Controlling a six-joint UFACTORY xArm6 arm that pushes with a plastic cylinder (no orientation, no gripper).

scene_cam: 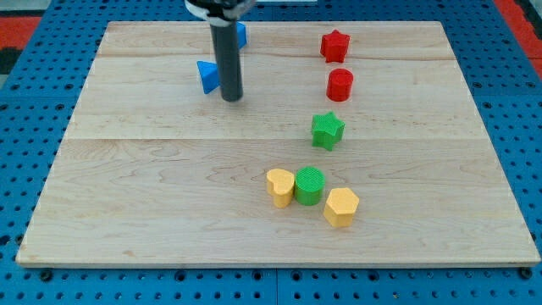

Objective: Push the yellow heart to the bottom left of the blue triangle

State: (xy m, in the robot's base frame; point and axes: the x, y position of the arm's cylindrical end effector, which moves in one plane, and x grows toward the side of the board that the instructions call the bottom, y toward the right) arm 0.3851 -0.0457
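The yellow heart (279, 186) lies below the board's middle, touching the green cylinder (310, 185) on its right. The blue triangle (207, 76) lies near the view's top, left of centre. My tip (231, 97) rests on the board just right of the blue triangle and slightly below it, close to it or touching. The rod hides part of the triangle's right side. The yellow heart is far below and to the right of the tip.
A second blue block (241, 35) peeks out behind the rod at the top. A red star (335, 46), a red cylinder (340, 85) and a green star (327, 130) run down the right of centre. A yellow hexagon (341, 207) sits right of the green cylinder.
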